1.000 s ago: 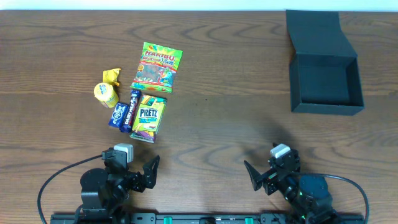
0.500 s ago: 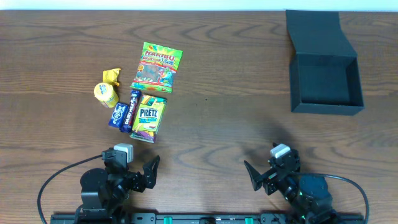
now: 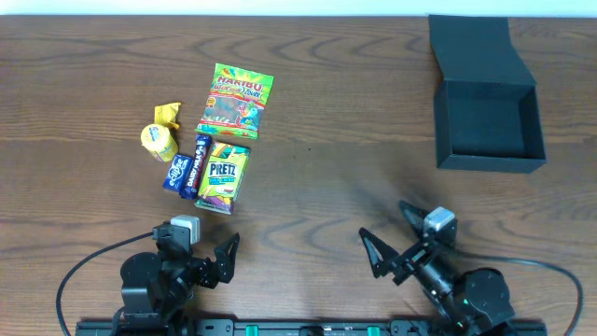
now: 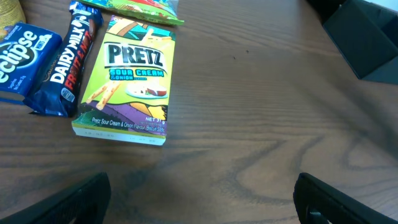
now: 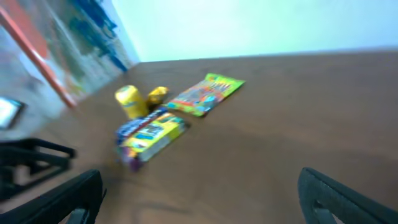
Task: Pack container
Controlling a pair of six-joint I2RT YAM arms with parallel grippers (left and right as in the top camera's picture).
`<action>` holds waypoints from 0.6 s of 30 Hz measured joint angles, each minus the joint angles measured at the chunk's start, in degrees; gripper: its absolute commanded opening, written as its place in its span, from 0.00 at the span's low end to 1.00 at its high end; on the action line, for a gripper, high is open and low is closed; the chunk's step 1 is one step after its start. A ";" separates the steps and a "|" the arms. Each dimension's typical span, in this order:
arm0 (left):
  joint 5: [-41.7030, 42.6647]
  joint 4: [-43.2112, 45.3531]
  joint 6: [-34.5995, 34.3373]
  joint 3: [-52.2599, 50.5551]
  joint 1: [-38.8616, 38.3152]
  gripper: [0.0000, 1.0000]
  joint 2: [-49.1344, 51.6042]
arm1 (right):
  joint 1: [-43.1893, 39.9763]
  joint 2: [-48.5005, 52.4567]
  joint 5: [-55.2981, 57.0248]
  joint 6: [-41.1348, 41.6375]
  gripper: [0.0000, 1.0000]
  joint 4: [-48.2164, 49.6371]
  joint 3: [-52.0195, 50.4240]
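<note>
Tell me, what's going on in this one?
Nothing is being handled yet. The left pincer and right pincer both sit open and empty at the near edge of the table. A Haribo bag, Pretz box, Dairy Milk bar, Eclipse pack and yellow tub lie clustered on the robot's left. The black container stands lid-open at the far right, apparently empty.

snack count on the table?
6, clustered left: Haribo bag farthest, Pretz box nearest, Dairy Milk bar and Eclipse pack beside it, yellow tub and yellow wrapper leftmost. None apparently hidden.
</note>
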 measured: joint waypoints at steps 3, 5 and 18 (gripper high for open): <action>0.00 0.02 -0.02 0.00 0.00 0.95 0.00 | 0.00 0.00 -2.25 6.60 0.99 1.92 -0.02; 0.00 0.02 -0.02 0.00 0.00 0.95 0.00 | 0.00 0.00 -3.54 10.97 0.99 4.11 -0.04; 0.02 0.02 -0.02 0.00 0.00 0.95 0.00 | -3.82 6.40 4.00 14.36 0.99 11.72 2.32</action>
